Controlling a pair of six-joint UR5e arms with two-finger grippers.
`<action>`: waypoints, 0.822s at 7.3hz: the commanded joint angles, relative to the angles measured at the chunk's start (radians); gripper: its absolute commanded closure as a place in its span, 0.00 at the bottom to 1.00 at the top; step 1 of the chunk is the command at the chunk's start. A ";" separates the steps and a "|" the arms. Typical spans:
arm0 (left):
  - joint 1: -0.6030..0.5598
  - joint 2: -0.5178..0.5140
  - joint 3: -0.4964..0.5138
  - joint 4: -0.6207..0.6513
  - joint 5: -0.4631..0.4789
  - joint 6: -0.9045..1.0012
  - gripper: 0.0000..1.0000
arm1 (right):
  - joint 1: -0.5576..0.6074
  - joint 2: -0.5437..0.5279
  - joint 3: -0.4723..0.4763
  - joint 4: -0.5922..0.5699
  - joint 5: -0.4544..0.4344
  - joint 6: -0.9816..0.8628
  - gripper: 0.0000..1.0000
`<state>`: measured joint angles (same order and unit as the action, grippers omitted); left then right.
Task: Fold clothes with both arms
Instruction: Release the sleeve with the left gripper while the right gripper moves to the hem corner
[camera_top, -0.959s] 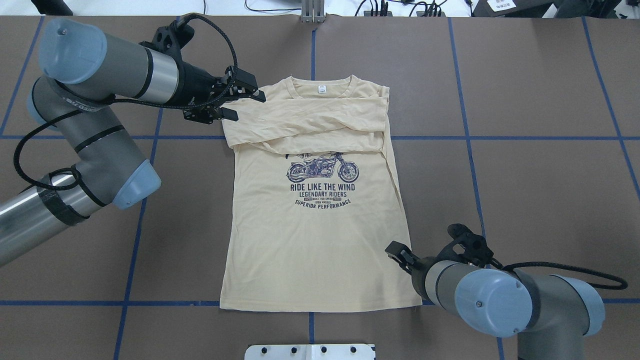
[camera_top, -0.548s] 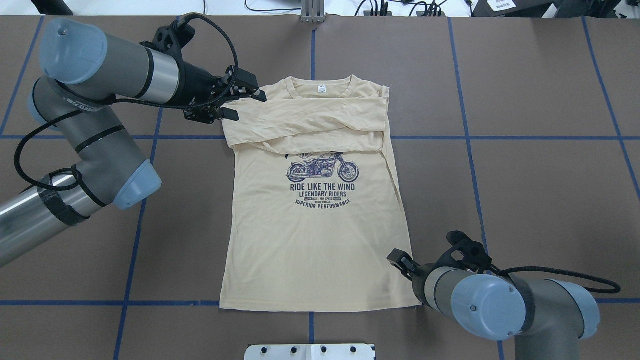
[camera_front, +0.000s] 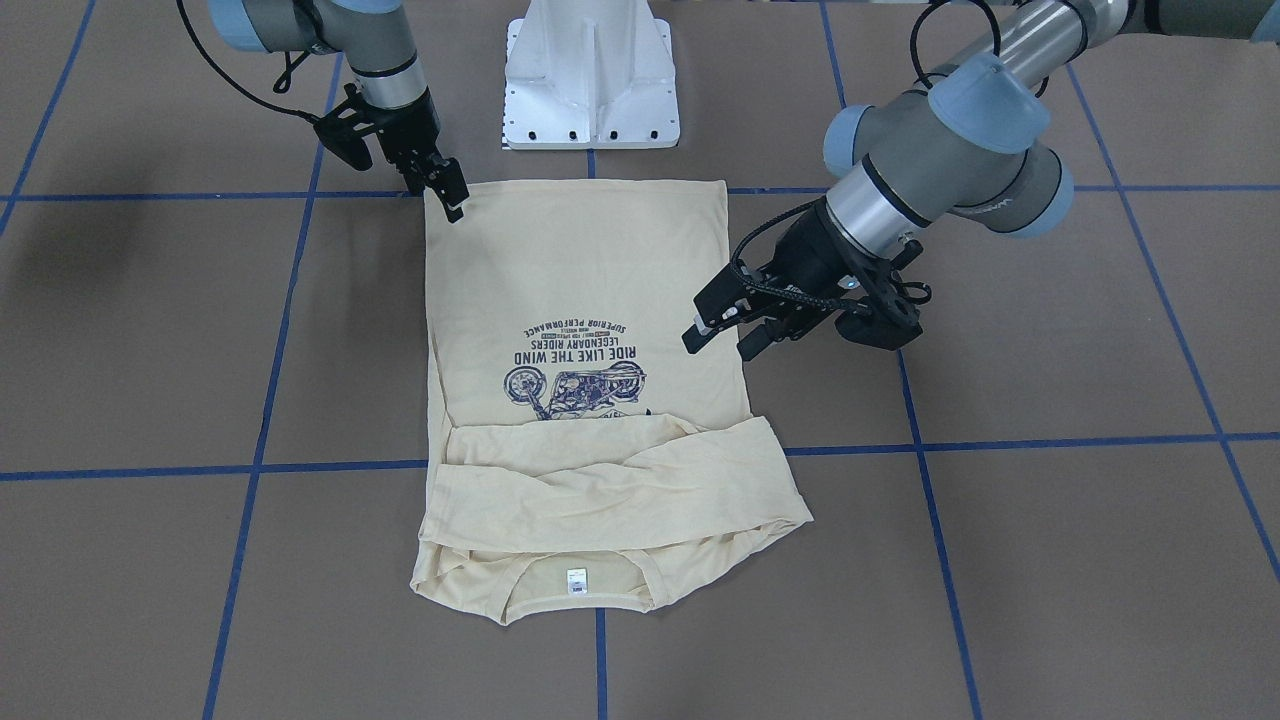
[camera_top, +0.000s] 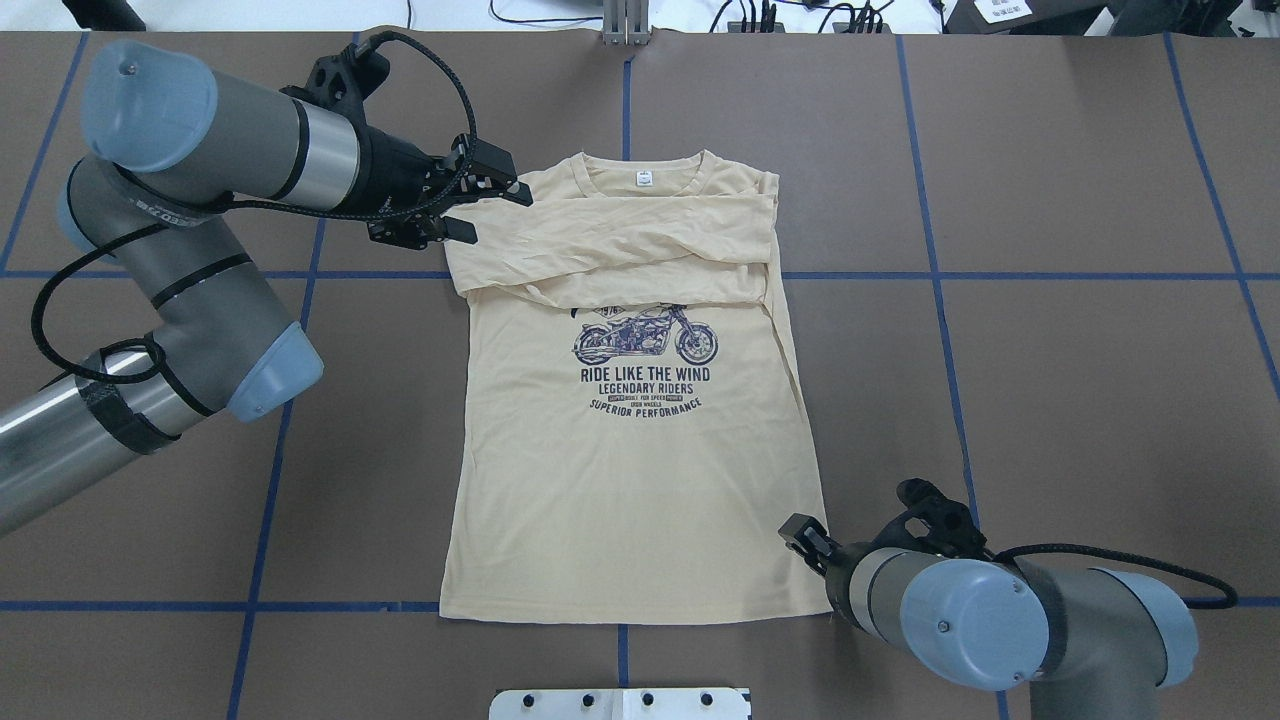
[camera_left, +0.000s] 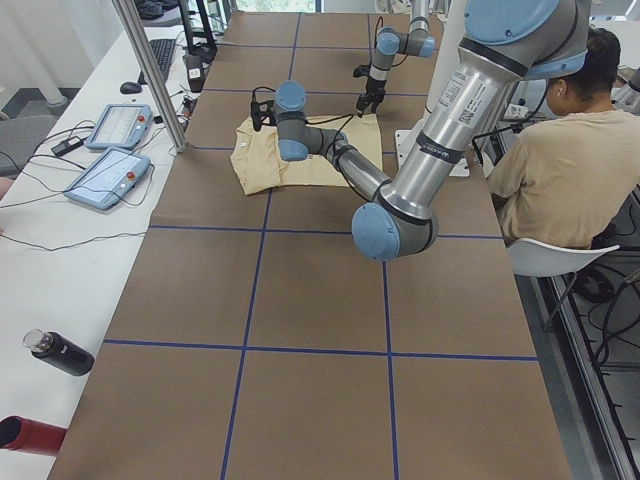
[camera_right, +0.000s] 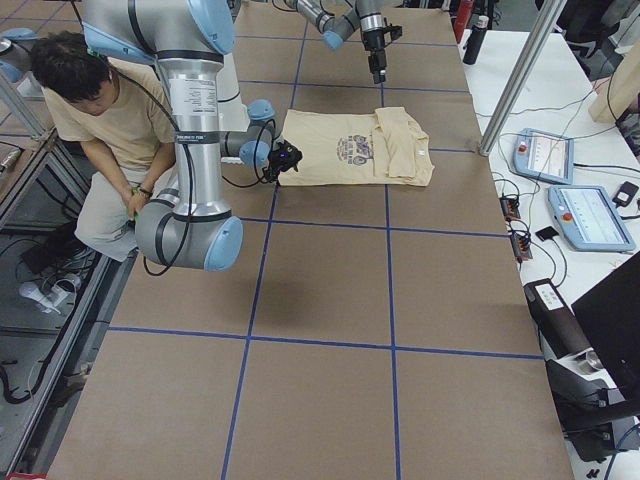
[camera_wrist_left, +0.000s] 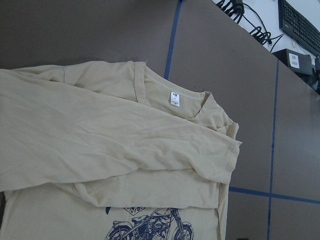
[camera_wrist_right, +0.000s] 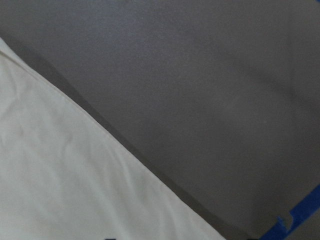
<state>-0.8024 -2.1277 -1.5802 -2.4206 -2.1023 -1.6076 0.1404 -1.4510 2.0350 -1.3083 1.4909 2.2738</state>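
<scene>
One shirt (camera_top: 630, 480) lay flat. Two grippers: left gripper (camera_top: 492, 210), jaws parted, at its 10 o'clock shoulder; right gripper (camera_top: 800, 530) at the 5 o'clock hem corner, jaws also parted.

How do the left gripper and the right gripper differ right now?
The left gripper is by the T-shirt's shoulder; the right gripper is at a hem corner. The left gripper's wrist view shows the whole collar, so it seems higher; the right gripper's shows only a close edge. The left gripper's jaws stand apart; the right gripper's do too. Both are black.
</scene>
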 joint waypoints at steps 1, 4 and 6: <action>0.000 0.000 0.000 0.000 0.001 0.000 0.16 | -0.007 0.000 -0.010 0.000 0.002 0.009 0.19; 0.000 0.000 -0.001 0.000 0.002 0.000 0.16 | -0.001 -0.002 0.005 0.000 0.032 0.010 0.88; 0.000 0.000 -0.001 0.000 0.002 -0.002 0.15 | -0.001 -0.018 0.011 -0.002 0.043 0.009 1.00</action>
<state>-0.8017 -2.1276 -1.5814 -2.4206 -2.1001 -1.6086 0.1386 -1.4619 2.0421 -1.3095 1.5237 2.2836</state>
